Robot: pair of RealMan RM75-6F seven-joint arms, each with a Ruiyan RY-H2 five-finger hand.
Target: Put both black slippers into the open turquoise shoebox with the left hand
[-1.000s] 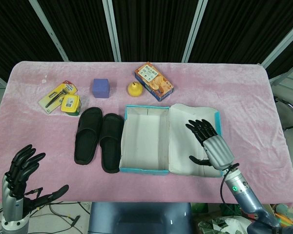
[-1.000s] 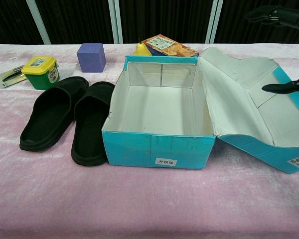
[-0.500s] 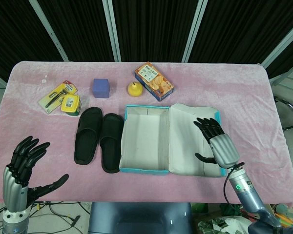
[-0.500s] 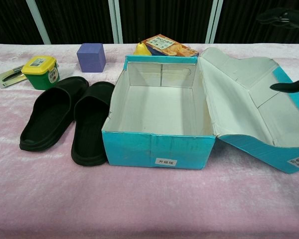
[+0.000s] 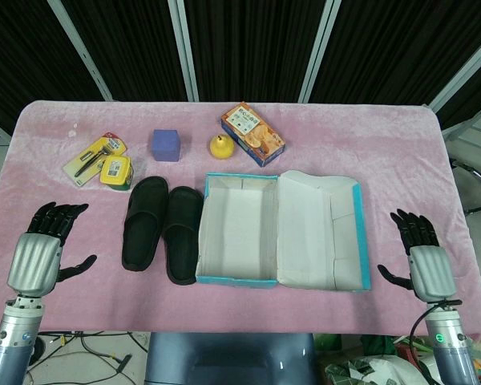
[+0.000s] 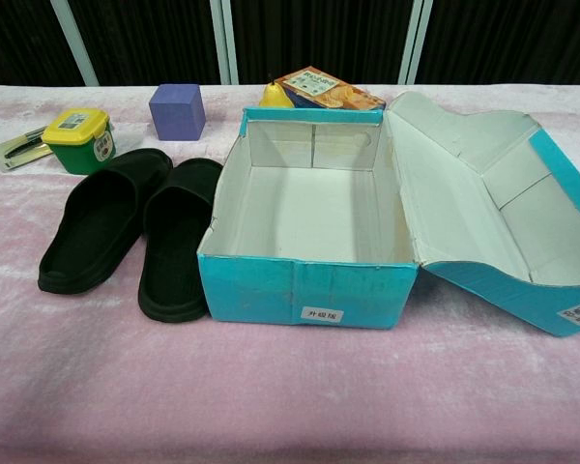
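Slippers [image 5: 162, 228] lay side by side on the pink cloth [image 5: 369, 144], soles down and toes pointing away from the robot, the nearer one almost touching the left wall of the turquoise shoebox [image 5: 239, 233]; that arrangement looked meant to give the left hand a short carry over the wall. The box stood with its lid [image 5: 319, 228] folded flat to the right, so the white inside was bare and nothing blocked the way in from the left. Neither slipper was inside it, so by my reading the task had not yet begun. The left hand [image 5: 40, 249] hovered at the near left edge of the cloth, well apart from the slippers, its fingers spread and holding nothing. The right hand [image 5: 421, 257] hung off the box's lid on the far right, also slack and empty, touching nothing I could see. The chest view showed neither hand. Behind the slippers stood a purple cube [image 5: 165, 144], a green tub [image 5: 115, 172] and a razor pack [image 5: 93, 156], clear of the likely reach.
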